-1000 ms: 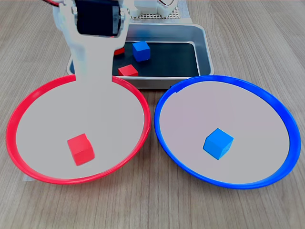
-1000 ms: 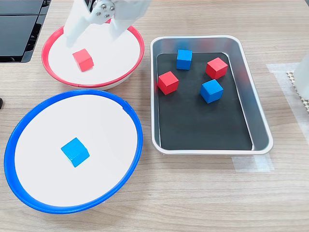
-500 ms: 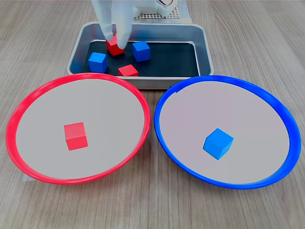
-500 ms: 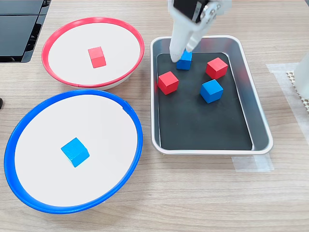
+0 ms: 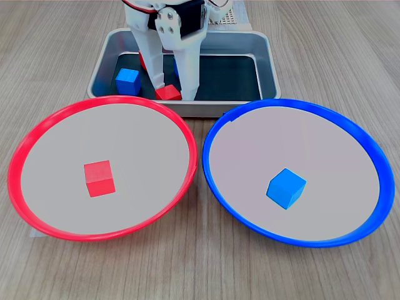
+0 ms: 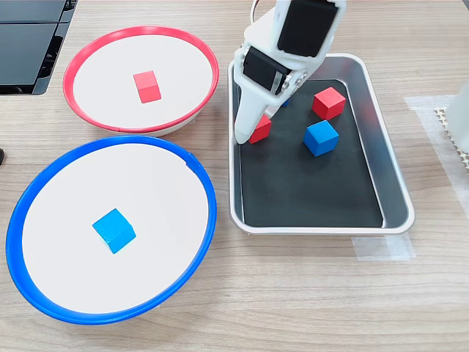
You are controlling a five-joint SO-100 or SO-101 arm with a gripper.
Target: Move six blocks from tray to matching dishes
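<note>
We are seeing the white gripper (image 5: 170, 94) reaching down into the silver tray (image 6: 388, 139), its two fingers spread apart and straddling a red block (image 5: 169, 93) near the tray's front wall in the first exterior view, not yet closing on it. Another red block (image 6: 329, 103) and two blue blocks (image 6: 321, 138) are lying in the tray. The red-rimmed dish (image 6: 209, 59) is holding one red cube (image 6: 147, 86); the blue-rimmed dish (image 6: 205, 220) is holding one blue cube (image 6: 113, 230).

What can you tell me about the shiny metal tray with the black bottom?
The rectangular silver metal tray has rounded corners, raised shiny walls and a flat black bottom. It sits flat on the wooden table, beside both dishes. Red and blue cubes lie inside near one end; the rest is bare. The white gripper reaches down into it.
</note>
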